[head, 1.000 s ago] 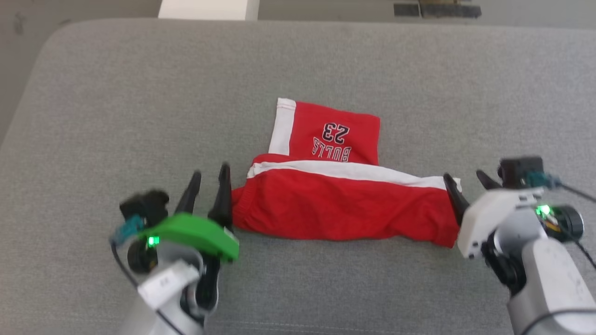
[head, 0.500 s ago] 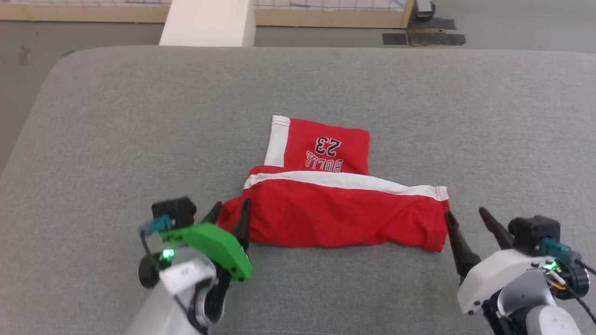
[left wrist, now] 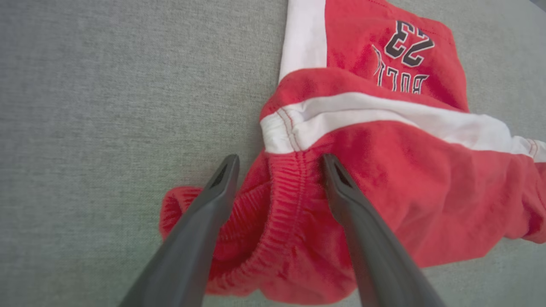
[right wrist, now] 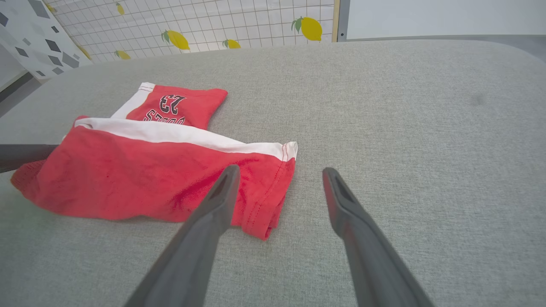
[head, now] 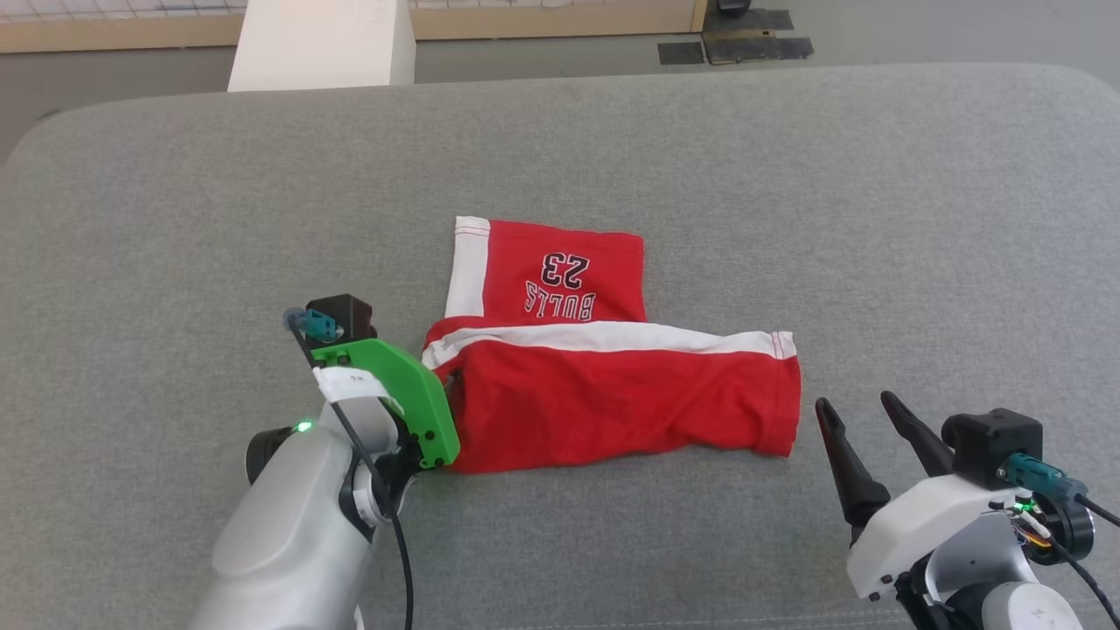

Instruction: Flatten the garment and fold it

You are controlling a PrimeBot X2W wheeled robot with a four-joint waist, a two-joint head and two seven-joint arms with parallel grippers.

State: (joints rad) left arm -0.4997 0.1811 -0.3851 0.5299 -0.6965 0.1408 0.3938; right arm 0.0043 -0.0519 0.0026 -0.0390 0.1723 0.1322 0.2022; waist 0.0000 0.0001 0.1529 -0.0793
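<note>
Wide grey fabric-covered surface [head: 831, 192] with rounded corners. Beyond its far edge stand a white rectangular block [head: 324, 44] and a pale wooden skirting board [head: 560, 17]. The right wrist view also takes in a white tiled wall with yellow lemon prints [right wrist: 192, 25].

Left gripper [left wrist: 279, 158]: two long dark fingers spread apart, straddling the gathered elastic waistband [left wrist: 286, 204] of the bright red soft-fabric shorts with white side stripes [head: 612, 402]. One finger lies over the bunched waistband end, the other over the red cloth just inside it. Nothing pinched; cannot tell whether the tips press the cloth. In the head view its green mount [head: 402, 394] covers the shorts' left end.

Right gripper [head: 856, 402]: fingers apart, empty, near the shorts' right hem with a strip of grey between.

Shorts lie mid-surface, partly folded. Near leg is laid crosswise and wrinkled, with a white stripe [head: 612, 337] along its far edge. The other leg sticks out behind it, flat, showing upside-down "BULLS 23" lettering [head: 560, 284].
</note>
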